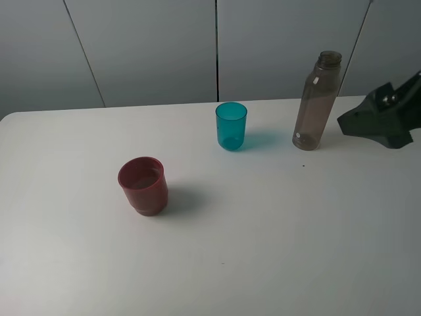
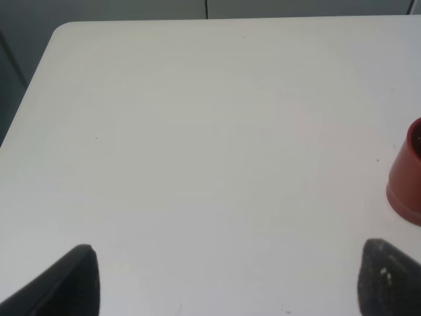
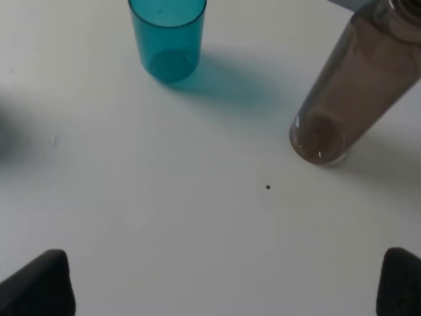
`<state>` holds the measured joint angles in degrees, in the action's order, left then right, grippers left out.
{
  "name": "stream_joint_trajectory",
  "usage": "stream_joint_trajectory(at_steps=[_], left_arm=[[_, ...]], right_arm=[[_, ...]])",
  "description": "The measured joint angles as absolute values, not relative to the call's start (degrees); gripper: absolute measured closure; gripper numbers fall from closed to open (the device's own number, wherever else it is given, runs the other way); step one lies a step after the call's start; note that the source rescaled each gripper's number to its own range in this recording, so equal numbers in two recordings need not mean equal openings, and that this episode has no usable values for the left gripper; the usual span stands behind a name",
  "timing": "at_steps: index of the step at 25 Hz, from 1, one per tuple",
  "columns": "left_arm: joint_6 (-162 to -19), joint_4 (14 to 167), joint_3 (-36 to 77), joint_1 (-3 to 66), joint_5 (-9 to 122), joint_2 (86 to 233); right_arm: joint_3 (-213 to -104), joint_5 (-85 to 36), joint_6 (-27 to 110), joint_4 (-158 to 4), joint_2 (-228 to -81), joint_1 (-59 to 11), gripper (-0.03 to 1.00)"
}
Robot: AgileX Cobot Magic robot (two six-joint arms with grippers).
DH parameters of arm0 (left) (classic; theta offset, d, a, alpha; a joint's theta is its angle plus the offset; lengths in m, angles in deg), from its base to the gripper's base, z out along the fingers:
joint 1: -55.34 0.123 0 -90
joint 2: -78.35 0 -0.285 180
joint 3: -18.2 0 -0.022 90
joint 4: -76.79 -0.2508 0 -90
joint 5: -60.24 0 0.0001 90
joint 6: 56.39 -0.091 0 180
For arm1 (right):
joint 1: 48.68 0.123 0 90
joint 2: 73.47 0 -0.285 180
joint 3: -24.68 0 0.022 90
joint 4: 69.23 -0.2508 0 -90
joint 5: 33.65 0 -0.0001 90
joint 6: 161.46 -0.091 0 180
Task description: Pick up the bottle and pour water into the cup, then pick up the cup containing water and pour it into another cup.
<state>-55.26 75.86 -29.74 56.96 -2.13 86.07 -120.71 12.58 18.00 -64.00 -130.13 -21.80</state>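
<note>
The smoky grey-brown bottle [image 1: 316, 102] stands upright and capless at the back right of the white table. The teal cup [image 1: 231, 125] stands upright to its left. The squat red cup [image 1: 143, 185] stands nearer the front left. My right gripper [image 1: 375, 125] hovers just right of the bottle, apart from it. The right wrist view shows it open and empty [image 3: 220, 286], with the bottle [image 3: 355, 92] and the teal cup [image 3: 168, 36] ahead. My left gripper [image 2: 230, 289] is open and empty over bare table, with the red cup [image 2: 406, 174] at the frame's edge. It is out of the exterior view.
The white table [image 1: 263, 250] has a rounded back left corner [image 2: 62, 29]. Grey wall panels [image 1: 151, 46] stand behind it. A small dark speck [image 3: 268, 187] lies on the table near the bottle.
</note>
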Motion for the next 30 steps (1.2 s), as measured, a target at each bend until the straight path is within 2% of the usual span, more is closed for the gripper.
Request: stream_joint_trajectory(at_steps=[6,14,27,30], left_arm=[[-55.26,75.86,-29.74,56.96,-2.13,86.07],[-55.26,75.86,-29.74,56.96,-2.13,86.07],[-55.26,75.86,-29.74,56.96,-2.13,86.07],[-55.26,75.86,-29.74,56.96,-2.13,86.07]], right_arm=[[-116.1,20.16,18.0,-64.27,-117.81,-21.8,-0.03],[-108.72,21.79,18.0,-67.57,-104.53,-21.8,-0.03],[-107.95,19.84,13.44,-70.4,-91.52,-21.8,-0.03],[-108.07,24.01,13.44,-70.4,-89.52,-21.8,-0.03]])
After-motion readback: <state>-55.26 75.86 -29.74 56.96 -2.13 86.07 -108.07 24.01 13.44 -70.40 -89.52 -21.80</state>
